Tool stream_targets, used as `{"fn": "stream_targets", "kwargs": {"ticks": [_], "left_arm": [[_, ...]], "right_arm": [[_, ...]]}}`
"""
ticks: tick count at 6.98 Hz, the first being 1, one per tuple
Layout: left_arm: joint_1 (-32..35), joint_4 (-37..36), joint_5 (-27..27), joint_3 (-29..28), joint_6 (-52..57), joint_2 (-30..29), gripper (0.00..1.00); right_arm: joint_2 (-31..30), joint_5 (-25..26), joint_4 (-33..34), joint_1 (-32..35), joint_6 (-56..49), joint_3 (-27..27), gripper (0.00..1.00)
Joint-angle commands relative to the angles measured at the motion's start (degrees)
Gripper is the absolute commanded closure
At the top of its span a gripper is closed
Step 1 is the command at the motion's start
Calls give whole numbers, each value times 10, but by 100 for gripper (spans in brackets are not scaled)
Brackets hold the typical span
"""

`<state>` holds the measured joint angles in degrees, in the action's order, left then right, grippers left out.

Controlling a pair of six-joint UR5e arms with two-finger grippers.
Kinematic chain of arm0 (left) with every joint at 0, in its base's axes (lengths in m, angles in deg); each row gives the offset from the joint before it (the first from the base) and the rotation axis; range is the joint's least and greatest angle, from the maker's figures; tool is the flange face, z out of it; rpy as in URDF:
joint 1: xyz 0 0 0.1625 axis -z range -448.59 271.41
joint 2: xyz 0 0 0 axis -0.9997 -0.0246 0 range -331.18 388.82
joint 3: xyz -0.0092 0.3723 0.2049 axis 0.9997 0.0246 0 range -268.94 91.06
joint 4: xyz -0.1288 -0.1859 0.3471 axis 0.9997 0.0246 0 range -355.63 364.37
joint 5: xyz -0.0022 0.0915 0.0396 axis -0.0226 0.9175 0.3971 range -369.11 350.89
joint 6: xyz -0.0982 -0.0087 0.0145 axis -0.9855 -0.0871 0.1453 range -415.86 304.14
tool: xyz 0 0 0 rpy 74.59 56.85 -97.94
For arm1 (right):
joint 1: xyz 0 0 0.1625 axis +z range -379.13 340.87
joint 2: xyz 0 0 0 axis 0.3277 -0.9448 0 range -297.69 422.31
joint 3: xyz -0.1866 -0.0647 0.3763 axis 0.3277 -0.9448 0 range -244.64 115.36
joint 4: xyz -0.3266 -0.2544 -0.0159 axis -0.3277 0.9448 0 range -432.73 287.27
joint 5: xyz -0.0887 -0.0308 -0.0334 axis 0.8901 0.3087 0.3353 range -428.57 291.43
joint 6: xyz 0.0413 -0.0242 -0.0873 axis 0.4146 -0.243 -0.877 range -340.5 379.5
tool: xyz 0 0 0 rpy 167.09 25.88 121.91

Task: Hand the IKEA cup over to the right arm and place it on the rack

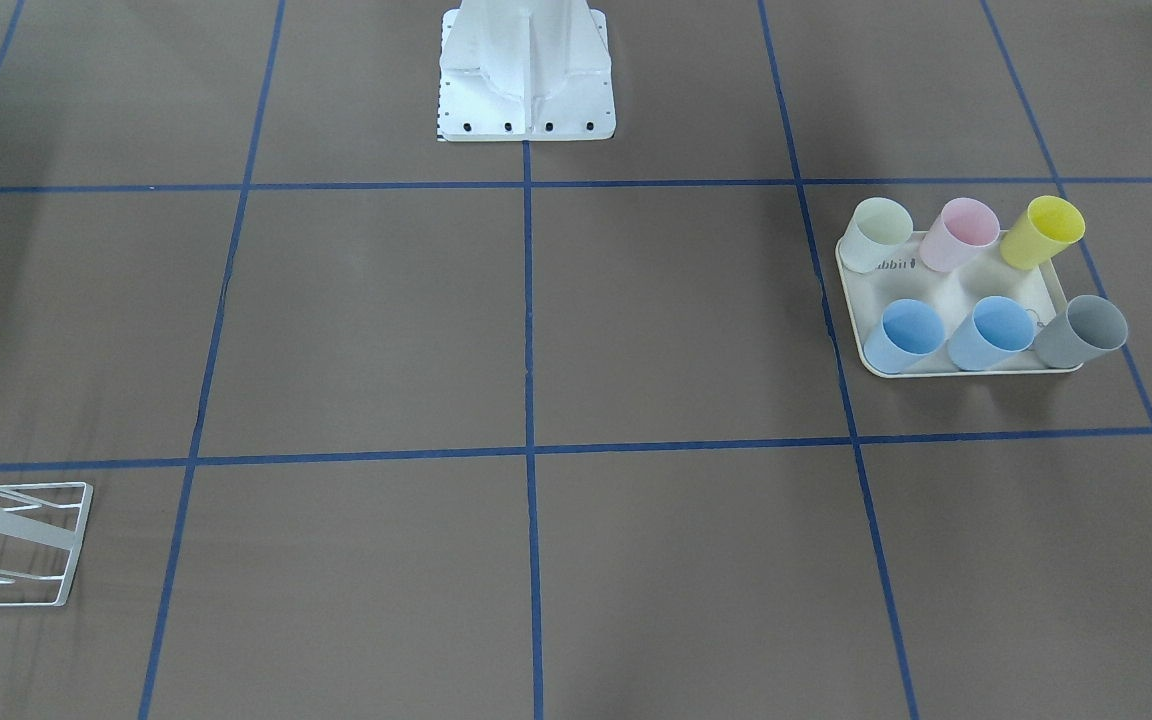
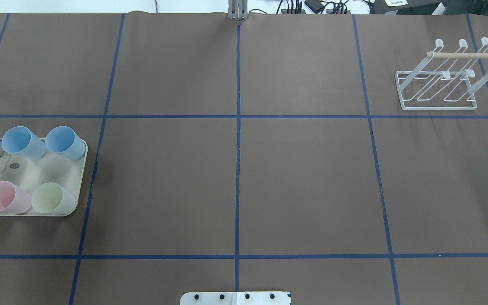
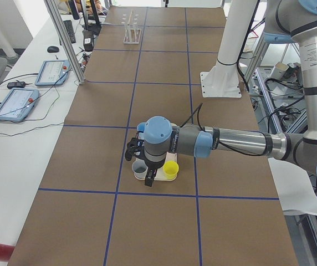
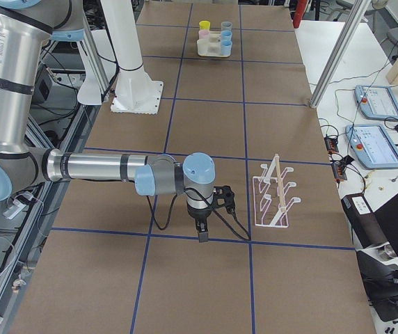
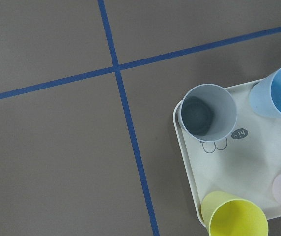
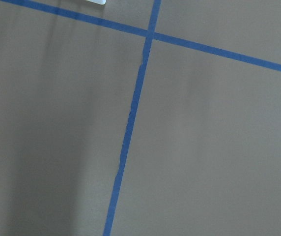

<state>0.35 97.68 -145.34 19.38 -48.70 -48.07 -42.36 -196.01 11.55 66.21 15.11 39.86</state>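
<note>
Left end effector [image 3: 149, 178] hangs pointing down over the corner of the tray [image 2: 36, 171] where the grey cup [image 5: 208, 113] stands. It shows only in a side view, so whether its fingers are spread or pressed together cannot be told. Right end effector [image 4: 202, 233] points down over bare worktop [image 2: 303, 182] near the rack [image 2: 445, 75], at about 9 o'clock of it in the right-side view. Its state likewise cannot be told, and no cup shows at it. The step in hand is judged to be the approach before the first pick, since all six cups sit on the tray and none is on the rack. The wrist view sits nearest the grey cup, so it is the probable target, though this is not certain. The next move calls for lowering the left end effector onto one cup's wall, closing, lifting, and carrying it toward the worktop's middle for hand-over. The cups are plain tapered tumblers, upright with mouths open, in two rows of three: grey and two blue, then yellow [image 5: 236, 216], pink and pale green. They stand close together, leaving narrow gaps for fingers. In the overhead view the tray lies at 9 o'clock of the worktop and the rack at 2 o'clock, well apart.
</note>
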Motion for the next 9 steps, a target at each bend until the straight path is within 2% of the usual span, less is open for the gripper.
{"fn": "stream_targets", "kwargs": {"ticks": [1,4,5,8,9], "left_arm": [[0,0,0,5,-2,0,0],[0,7,0,20,0,0,0],[0,7,1,25,0,0,0],[0,13,-4,58,-7,-8,0],[0,41,3,51,-7,-36,0]], "right_arm": [[0,0,0,0,0,0,0],[1,0,0,0,0,1,0],[0,-8,3,0,0,23,0],[11,-56,-4,0,0,57,0],[15,-83,-20,0,1,75,0]]}}
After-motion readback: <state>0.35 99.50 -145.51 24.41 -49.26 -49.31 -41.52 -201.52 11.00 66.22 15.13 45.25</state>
